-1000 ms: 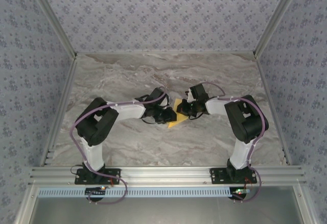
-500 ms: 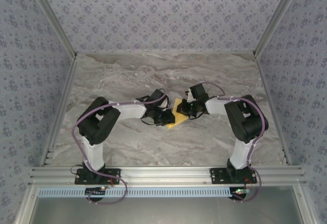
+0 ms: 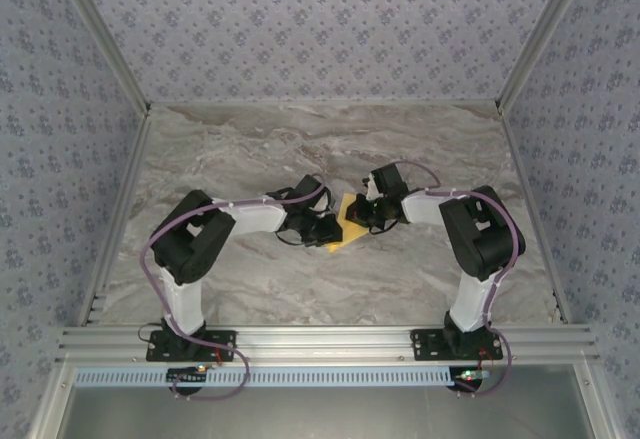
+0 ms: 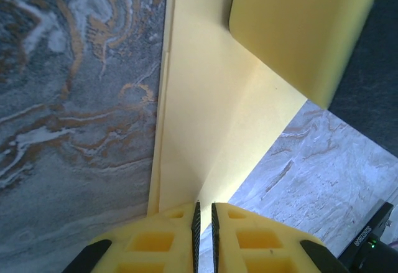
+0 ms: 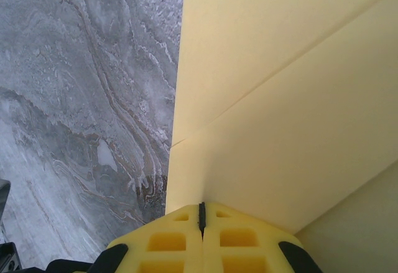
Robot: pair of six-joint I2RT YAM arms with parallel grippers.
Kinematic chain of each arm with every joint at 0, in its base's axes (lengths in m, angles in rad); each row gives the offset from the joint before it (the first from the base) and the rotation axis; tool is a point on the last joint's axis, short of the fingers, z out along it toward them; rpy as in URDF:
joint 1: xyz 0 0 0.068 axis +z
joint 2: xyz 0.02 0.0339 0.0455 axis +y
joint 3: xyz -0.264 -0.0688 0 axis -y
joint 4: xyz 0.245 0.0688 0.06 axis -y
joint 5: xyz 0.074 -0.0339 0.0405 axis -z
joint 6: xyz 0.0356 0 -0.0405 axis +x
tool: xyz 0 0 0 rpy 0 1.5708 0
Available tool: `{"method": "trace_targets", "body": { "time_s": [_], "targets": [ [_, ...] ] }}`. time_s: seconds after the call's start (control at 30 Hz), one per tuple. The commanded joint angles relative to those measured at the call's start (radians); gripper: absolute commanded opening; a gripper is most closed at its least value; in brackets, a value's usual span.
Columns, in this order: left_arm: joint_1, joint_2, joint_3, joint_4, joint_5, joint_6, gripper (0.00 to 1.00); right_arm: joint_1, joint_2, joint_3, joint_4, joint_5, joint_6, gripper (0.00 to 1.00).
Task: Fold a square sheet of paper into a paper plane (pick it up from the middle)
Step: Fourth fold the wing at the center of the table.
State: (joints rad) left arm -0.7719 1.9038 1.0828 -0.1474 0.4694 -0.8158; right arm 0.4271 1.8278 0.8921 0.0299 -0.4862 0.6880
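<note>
Where both arms meet at table centre, the square sheet of paper (image 3: 343,239) lies part-folded between them, long axis far-to-near. Left gripper (image 4: 204,206) is at its left edge, not yet pinching, jaws almost together. Right gripper (image 5: 201,206) is clenched, pressing the right side flat. Since a second ago, the left wrist has shifted slightly; the paper is unmoved.

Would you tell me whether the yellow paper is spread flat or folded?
Partly folded: the paper shows a diagonal flap overlapping a lower layer in the right wrist view.

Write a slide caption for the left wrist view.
Left hand reaches for the folded yellow paper over the marble table.
</note>
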Motion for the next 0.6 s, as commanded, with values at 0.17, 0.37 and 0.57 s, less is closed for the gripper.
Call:
{"method": "trace_targets", "body": {
  "time_s": [0.17,0.37,0.57],
  "targets": [
    [-0.025,-0.024,0.037,-0.080,-0.006,0.043,0.18,0.001,0.073,-0.017,-0.114,0.115,-0.015,0.00],
    [-0.029,-0.028,0.060,-0.139,-0.047,0.077,0.18,0.001,0.076,-0.014,-0.118,0.118,-0.015,0.00],
    [-0.028,-0.022,0.068,-0.181,-0.091,0.097,0.18,0.002,0.081,-0.010,-0.123,0.121,-0.016,0.00]
  ]
}}
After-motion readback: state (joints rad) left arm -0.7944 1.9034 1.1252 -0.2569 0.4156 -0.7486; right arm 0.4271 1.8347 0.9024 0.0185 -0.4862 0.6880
